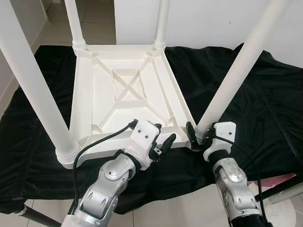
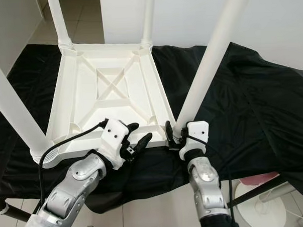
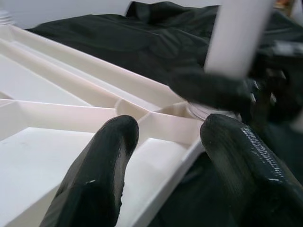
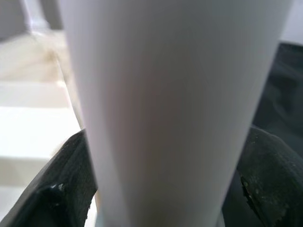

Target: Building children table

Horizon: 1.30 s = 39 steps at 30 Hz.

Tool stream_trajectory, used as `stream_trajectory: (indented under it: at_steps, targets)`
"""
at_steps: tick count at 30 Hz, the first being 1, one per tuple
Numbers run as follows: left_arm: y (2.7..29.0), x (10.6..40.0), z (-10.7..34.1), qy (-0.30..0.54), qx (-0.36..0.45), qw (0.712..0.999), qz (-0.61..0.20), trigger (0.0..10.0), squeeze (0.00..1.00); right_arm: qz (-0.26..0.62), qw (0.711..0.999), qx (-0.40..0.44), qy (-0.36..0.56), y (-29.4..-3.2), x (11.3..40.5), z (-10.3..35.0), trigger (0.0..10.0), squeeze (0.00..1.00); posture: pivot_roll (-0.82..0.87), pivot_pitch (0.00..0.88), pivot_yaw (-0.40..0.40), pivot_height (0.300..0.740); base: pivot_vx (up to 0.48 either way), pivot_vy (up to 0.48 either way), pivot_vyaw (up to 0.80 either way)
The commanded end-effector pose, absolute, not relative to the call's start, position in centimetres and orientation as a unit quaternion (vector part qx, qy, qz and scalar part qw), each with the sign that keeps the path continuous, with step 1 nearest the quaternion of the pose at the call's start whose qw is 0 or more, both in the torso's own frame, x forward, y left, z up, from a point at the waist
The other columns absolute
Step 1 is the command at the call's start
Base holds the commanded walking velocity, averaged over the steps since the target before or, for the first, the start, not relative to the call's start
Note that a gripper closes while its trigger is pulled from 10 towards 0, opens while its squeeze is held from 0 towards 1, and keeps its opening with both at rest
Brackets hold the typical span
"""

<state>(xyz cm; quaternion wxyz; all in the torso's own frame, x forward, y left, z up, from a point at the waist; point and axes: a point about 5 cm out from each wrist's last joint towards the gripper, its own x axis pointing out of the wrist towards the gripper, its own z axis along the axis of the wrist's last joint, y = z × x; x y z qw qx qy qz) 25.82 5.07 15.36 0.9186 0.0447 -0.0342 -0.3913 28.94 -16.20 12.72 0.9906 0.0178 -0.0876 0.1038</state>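
A white plastic children's table (image 1: 125, 89) lies upside down on a black cloth (image 1: 272, 113), its four legs pointing up. My right gripper (image 1: 198, 136) is shut on the near right leg (image 1: 240, 69) just above its socket; that leg (image 4: 165, 94) passes between the two black fingers (image 4: 66, 184). My left gripper (image 2: 139, 134) is open at the table's near rim (image 3: 161, 123), close to the same corner. One finger (image 3: 109, 161) is over the inner panel, the other outside the edge. The near left leg (image 1: 32, 83) and both far legs stand in their sockets.
The black cloth covers a low platform that ends just in front of me, with tiled floor (image 1: 170, 208) below. A white round stand base (image 1: 276, 208) and a pink object (image 1: 282, 179) are at the lower right. A white wall (image 1: 212, 15) rises behind.
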Motion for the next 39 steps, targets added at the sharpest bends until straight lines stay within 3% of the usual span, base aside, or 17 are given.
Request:
stream_trajectory:
  at_steps: [1, 11, 13, 15, 16, 26, 27, 29, 30, 34, 39]
  targets:
    - [4.8, 25.4, 15.8, -0.044, 0.046, 0.905, -0.421, 10.0, 0.00, 0.118, 0.988, 0.021, -0.095, -16.7, 29.1, 13.0, 10.0, 0.00, 0.01, 0.069, -0.111, 0.740, 0.000, 0.000, 0.00]
    - [4.7, 25.5, 15.3, -0.042, 0.073, 0.903, -0.422, 10.0, 0.00, 0.260, 0.960, -0.044, -0.091, -18.1, 30.8, 14.3, 10.0, 0.00, 0.03, 0.060, -0.117, 0.740, 0.000, 0.000, 0.00]
    - [4.5, 25.4, 15.4, -0.047, 0.080, 0.897, -0.432, 10.0, 0.00, 0.269, 0.958, -0.048, -0.087, -18.5, 31.0, 14.2, 4.0, 0.00, 0.03, 0.057, -0.122, 0.740, 0.000, 0.000, 0.00]
    - [4.5, 25.4, 15.5, -0.048, 0.080, 0.897, -0.433, 10.0, 0.00, 0.269, 0.958, -0.046, -0.087, -18.6, 31.1, 14.2, 4.0, 0.00, 0.03, 0.054, -0.126, 0.740, 0.000, 0.000, 0.00]
    - [4.6, 25.5, 15.5, -0.049, 0.079, 0.897, -0.432, 10.0, 0.00, 0.268, 0.959, -0.044, -0.084, -18.7, 31.1, 14.1, 0.0, 0.00, 0.04, 0.048, -0.133, 0.740, 0.000, 0.000, 0.00]
    - [4.1, 25.7, 15.5, -0.054, 0.088, 0.895, -0.434, 10.0, 0.00, 0.277, 0.957, -0.030, -0.080, -18.7, 31.2, 13.6, 0.0, 0.00, 0.03, 0.037, -0.122, 0.740, 0.000, 0.000, 0.00]
    - [4.1, 25.7, 15.3, -0.051, 0.096, 0.893, -0.436, 10.0, 0.00, 0.277, 0.957, -0.026, -0.080, -18.6, 31.1, 13.5, 0.6, 0.00, 0.02, 0.038, -0.113, 0.740, 0.000, 0.000, 0.00]
    - [4.2, 25.8, 15.2, -0.049, 0.102, 0.893, -0.436, 10.0, 0.00, 0.278, 0.957, -0.025, -0.081, -18.5, 31.0, 13.5, 0.6, 0.00, 0.02, 0.038, -0.113, 0.740, 0.000, 0.000, 0.00]
    - [4.3, 25.7, 15.2, -0.047, 0.103, 0.893, -0.436, 10.0, 0.00, 0.272, 0.958, -0.014, -0.083, -18.1, 30.7, 13.5, 10.0, 0.00, 0.02, 0.050, -0.108, 0.740, 0.000, 0.000, 0.00]
    - [4.5, 25.5, 15.1, -0.045, 0.101, 0.892, -0.439, 10.0, 0.00, 0.262, 0.962, -0.002, -0.082, -17.6, 30.5, 13.5, 10.0, 0.00, 0.02, 0.053, -0.095, 0.740, 0.000, 0.000, 0.00]
    - [4.7, 25.3, 14.8, -0.040, 0.107, 0.891, -0.439, 10.0, 0.00, 0.184, 0.982, -0.003, -0.053, -17.0, 30.4, 12.7, 10.0, 0.00, 0.02, 0.062, -0.090, 0.740, 0.000, 0.000, 0.00]
